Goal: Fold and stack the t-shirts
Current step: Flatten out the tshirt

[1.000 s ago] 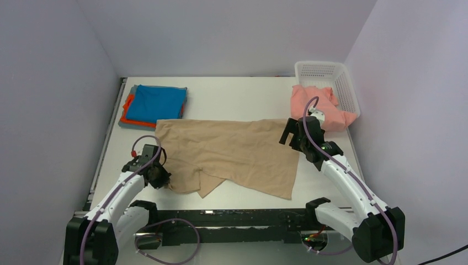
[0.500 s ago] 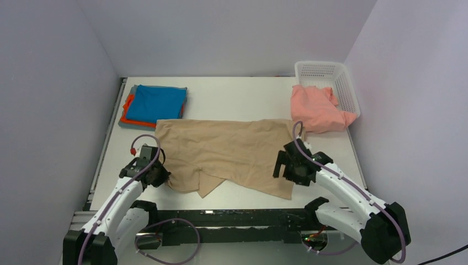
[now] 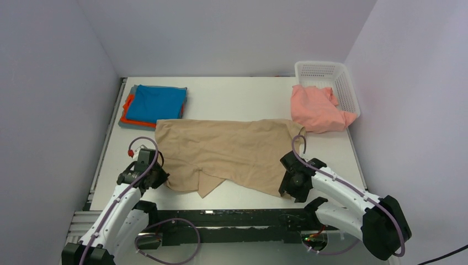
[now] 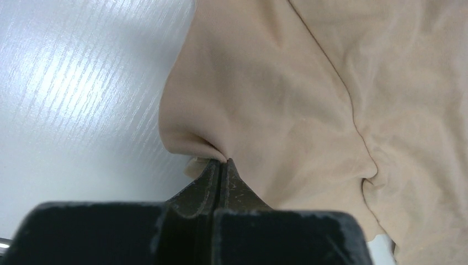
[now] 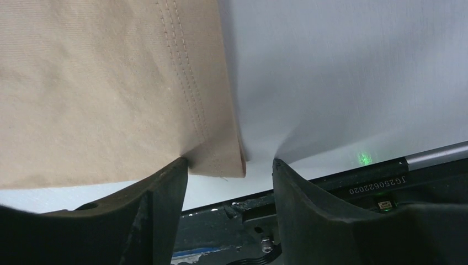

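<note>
The tan t-shirt [image 3: 232, 154] lies flat along the near edge of the bench [image 3: 237, 94], the left jaws pinch its near left corner, the right jaws are spread around its near right corner, so shut those first, then lift both corners together.

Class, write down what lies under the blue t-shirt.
The edge of an orange t-shirt shows under the blue t-shirt, with a grey strip beneath it. The blue cloth covers the rest of both.
</note>
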You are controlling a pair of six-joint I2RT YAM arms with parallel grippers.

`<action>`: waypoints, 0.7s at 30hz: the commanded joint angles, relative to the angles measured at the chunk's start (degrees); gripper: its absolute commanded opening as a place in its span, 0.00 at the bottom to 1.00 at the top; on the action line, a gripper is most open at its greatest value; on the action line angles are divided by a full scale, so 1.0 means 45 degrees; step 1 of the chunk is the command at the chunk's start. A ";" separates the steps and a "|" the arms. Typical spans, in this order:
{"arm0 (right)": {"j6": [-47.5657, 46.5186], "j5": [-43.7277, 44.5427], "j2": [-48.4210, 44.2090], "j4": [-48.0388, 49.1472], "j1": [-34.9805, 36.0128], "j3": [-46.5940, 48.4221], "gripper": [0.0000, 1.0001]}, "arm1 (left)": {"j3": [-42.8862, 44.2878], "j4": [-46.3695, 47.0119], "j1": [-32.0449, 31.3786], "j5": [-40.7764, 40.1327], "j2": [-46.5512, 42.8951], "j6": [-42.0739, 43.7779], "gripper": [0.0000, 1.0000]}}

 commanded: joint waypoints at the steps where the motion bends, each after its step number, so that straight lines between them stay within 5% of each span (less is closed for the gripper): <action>1: 0.0658 -0.0178 0.0781 0.1572 0.0073 -0.0306 0.56 | 0.0004 0.0193 -0.0054 -0.0236 -0.0062 0.0044 0.00; 12: 0.0141 0.0451 0.2697 0.2885 0.0081 0.0430 0.42 | 0.0164 0.0290 -0.0047 -0.0448 0.0085 0.0085 0.00; 17: -0.0133 0.0541 0.2562 0.3502 0.0067 0.0773 0.17 | 0.0280 0.0378 -0.0063 -0.0524 0.0179 0.0186 0.00; 19: -0.0256 0.0995 0.2384 0.3432 0.0074 0.1070 0.00 | 0.0433 0.0365 -0.0063 -0.0718 0.0140 0.0230 0.00; 21: -0.0389 0.1686 0.2196 0.3198 0.0079 0.1521 0.00 | 0.0707 0.0355 -0.0049 -0.0935 0.0027 0.0259 0.00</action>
